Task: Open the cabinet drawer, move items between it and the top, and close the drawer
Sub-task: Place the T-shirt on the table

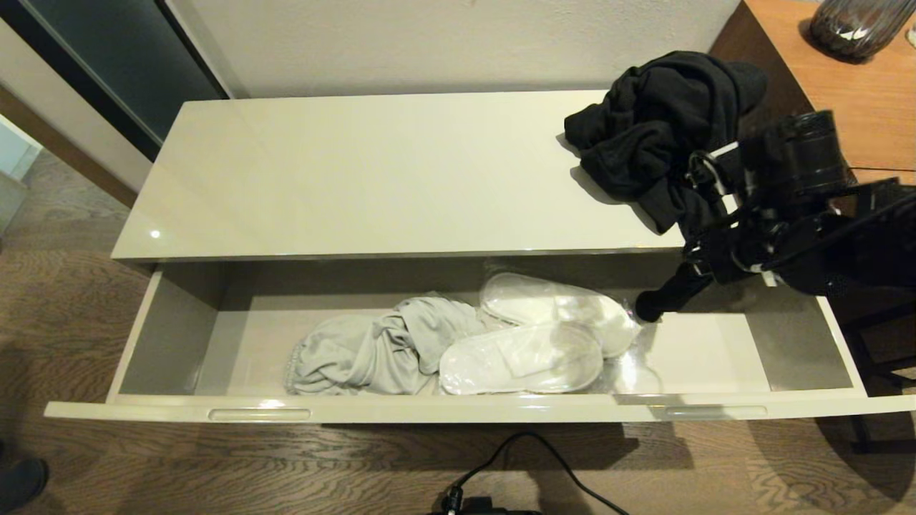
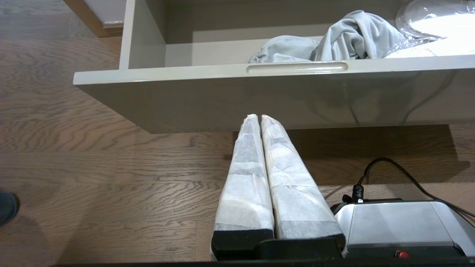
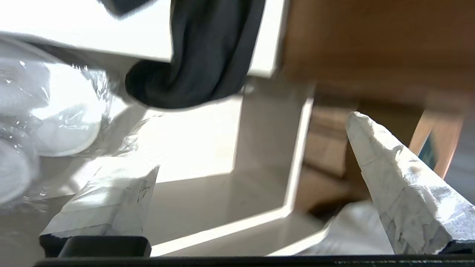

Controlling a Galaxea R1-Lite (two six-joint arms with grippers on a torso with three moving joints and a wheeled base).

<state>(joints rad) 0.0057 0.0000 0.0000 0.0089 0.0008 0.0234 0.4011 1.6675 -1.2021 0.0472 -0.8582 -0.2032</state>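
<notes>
Drawer (image 1: 444,409) open; black garment (image 1: 658,129) on top (image 1: 358,179).

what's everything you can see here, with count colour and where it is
cabinet drawer: one, cream-beige, pulled fully open below the top
top: one, glossy cream-beige, mostly bare
black garment: one, bunched at the right end of the top, a part hanging over the front edge into the drawer
grey garment: one, light grey, crumpled mid-drawer
slippers: two, white in clear plastic sleeves, in the drawer just right of the grey garment
wood-grain unit: one, brown, right of the cabinet
dark vase: one, on the wood-grain unit
cable: one, black, on the wooden floor
left gripper: jaws shut, parked low in front of the drawer
right gripper: jaws open, empty, over the drawer's right end
</notes>
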